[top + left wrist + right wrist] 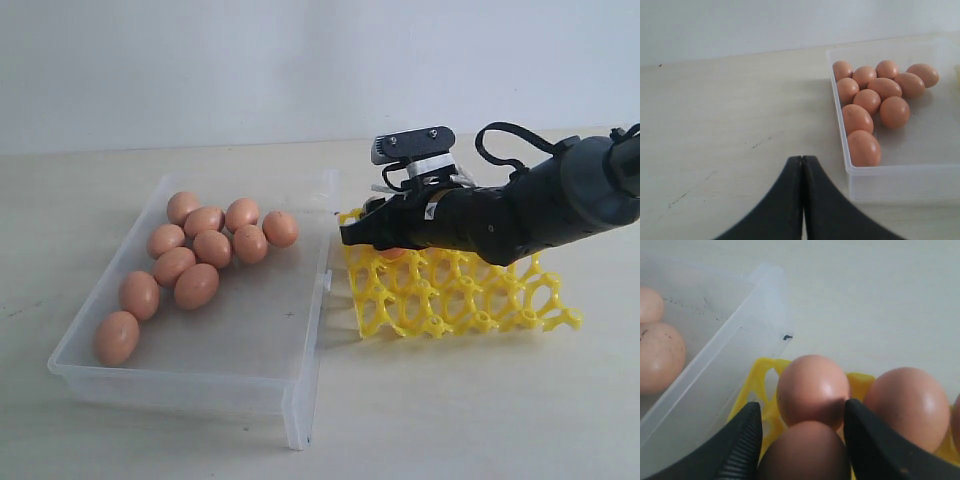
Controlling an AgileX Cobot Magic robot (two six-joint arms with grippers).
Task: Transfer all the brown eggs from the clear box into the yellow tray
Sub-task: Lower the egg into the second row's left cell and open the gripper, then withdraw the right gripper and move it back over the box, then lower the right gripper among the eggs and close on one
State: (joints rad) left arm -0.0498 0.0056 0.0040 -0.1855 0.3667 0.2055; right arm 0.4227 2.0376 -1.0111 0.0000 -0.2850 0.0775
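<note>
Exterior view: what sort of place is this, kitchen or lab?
Probably a lab test bench, not a kitchen: a bare pale table against a blank white wall, a robot arm, and only a clear box of brown eggs and a yellow tray.

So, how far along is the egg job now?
Done: at least two brown eggs sit in the yellow tray. In hand: the right tool is letting go of another egg in the tray. Left: eleven eggs lie in the clear box; the left tool is shut, idle.
</note>
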